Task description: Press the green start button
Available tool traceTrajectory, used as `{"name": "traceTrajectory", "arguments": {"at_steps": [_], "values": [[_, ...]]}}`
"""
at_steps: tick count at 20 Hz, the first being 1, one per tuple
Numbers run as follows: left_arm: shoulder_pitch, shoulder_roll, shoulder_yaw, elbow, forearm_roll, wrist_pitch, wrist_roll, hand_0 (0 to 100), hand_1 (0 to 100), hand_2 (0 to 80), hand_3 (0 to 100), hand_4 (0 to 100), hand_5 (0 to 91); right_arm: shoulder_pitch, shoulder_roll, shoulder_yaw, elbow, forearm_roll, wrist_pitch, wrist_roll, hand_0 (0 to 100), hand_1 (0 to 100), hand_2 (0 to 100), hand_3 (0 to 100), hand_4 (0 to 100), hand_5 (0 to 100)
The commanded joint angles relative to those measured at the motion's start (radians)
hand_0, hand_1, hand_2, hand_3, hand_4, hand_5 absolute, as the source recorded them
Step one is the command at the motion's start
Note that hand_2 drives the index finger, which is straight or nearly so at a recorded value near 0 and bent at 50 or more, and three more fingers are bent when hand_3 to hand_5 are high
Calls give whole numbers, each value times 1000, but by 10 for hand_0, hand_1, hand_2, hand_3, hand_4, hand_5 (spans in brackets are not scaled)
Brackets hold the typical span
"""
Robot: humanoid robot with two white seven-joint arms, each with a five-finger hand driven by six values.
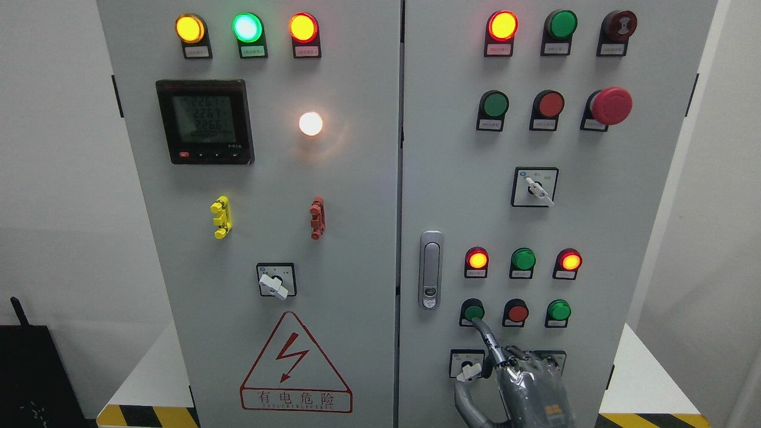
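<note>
The green start button (474, 311) sits in the lower row of the right cabinet door, left of a red button (517, 312) and another green button (558, 310). My right hand (526, 386) rises from the bottom edge, right of the middle. Its index finger (486, 339) is stretched up and left, and the tip touches the lower edge of the green start button. The other fingers are curled in and the thumb (467, 404) sticks out low on the left. The hand holds nothing. The left arm is out of view.
A rotary switch (467, 367) lies just left of the hand, and a second one is hidden behind it. Above the buttons are red, green and red lamps (523, 260). The door handle (430, 269) is to the left. The red emergency stop (611, 106) is at upper right.
</note>
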Motion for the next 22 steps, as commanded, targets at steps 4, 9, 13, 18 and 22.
{"name": "traceTrajectory", "arguments": {"at_steps": [4, 9, 13, 18, 22], "values": [[0, 0, 0, 0, 0, -1, 0, 120, 556, 0, 0, 0, 0, 88, 1, -7, -132, -145, -16, -5, 589, 341, 0, 650, 610, 505], [0, 0, 0, 0, 0, -1, 0, 120, 556, 0, 0, 0, 0, 131, 0, -7, -155, -252, -16, -5, 640, 342, 0, 603, 562, 446], [0, 0, 0, 0, 0, -1, 0, 120, 556, 0, 0, 0, 0, 174, 1, 2, -172, -395, -15, -5, 710, 318, 0, 561, 543, 414], [0, 0, 0, 0, 0, -1, 0, 120, 556, 0, 0, 0, 0, 223, 0, 39, -180, -607, -10, 9, 557, 290, 0, 416, 414, 251], [0, 0, 1, 0, 0, -1, 0, 120, 556, 0, 0, 0, 0, 275, -2, 56, -186, -720, -18, 13, 448, 259, 0, 273, 283, 138]]}}
